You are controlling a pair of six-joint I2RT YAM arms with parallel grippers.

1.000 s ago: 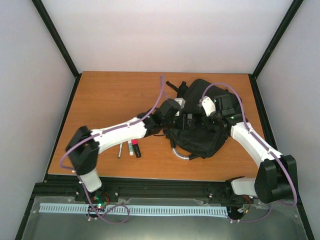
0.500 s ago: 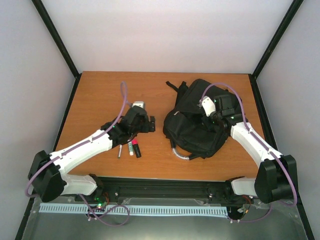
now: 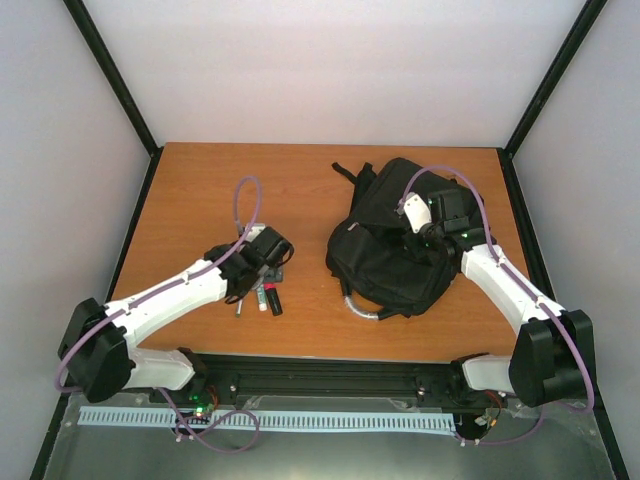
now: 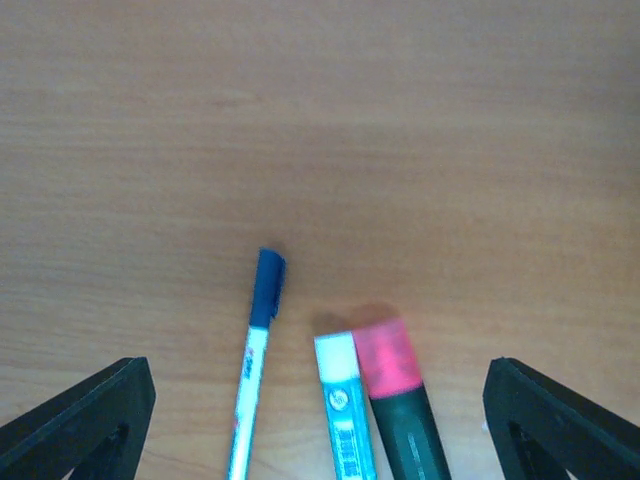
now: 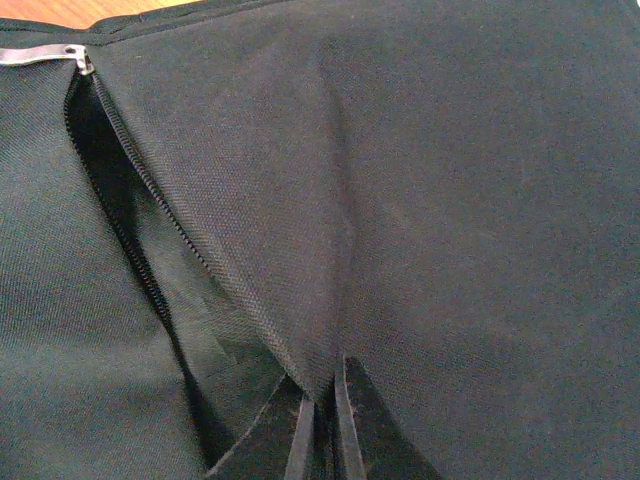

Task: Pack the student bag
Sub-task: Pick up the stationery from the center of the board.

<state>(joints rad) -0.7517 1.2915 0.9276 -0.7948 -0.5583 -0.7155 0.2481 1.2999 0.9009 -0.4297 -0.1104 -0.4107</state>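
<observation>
The black student bag (image 3: 385, 255) lies on the right half of the table, its zip open (image 5: 120, 240). My right gripper (image 3: 420, 232) is shut on a fold of the bag's fabric (image 5: 325, 385) beside the open zip and holds it up. My left gripper (image 3: 262, 272) is open and empty, low over three pens. Between its fingertips (image 4: 80, 420) lie a blue-capped white pen (image 4: 255, 360), a teal and white glue-stick-like pen (image 4: 345, 410) and a black highlighter with a pink cap (image 4: 395, 395). They also show in the top view (image 3: 265, 298).
The bag's grey-silver handle loop (image 3: 358, 306) sticks out toward the near edge. Black straps (image 3: 350, 172) trail at the bag's far side. Bare wood (image 3: 200, 190) stretches to the far left.
My left arm has pulled back from the bag to the left and near side, coming down over the pens. My right gripper has stayed on the bag.
</observation>
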